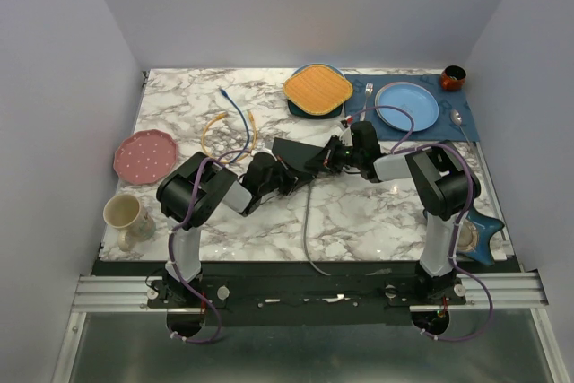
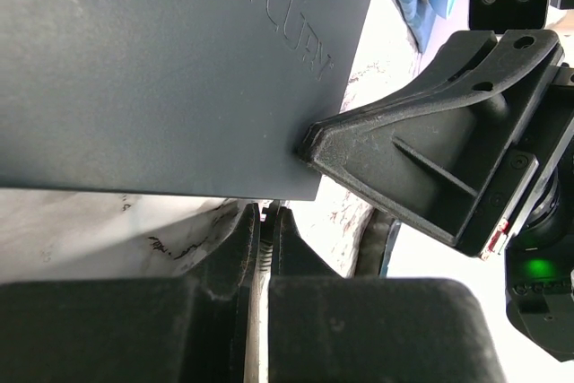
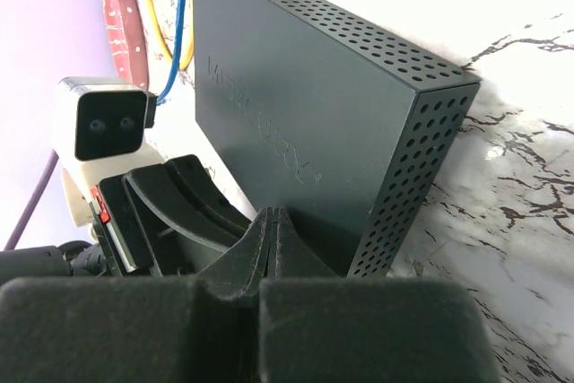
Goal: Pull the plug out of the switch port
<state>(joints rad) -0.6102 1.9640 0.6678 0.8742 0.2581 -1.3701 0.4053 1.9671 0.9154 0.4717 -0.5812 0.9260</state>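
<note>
switch (image 1: 296, 155) flat, long axis left-right

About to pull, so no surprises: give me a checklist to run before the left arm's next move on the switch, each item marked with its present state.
1. Right gripper shut, with its tips against the switch as a brace: ok.
2. Left gripper shut at the switch's edge: ok.
3. Plug held between the left fingers: cannot tell; the fingers hide whatever is between them.
4. Port edge in view: not ok; no camera shows the ports.
5. Blue cable lies in a loose curve, not taut: ok.
</note>
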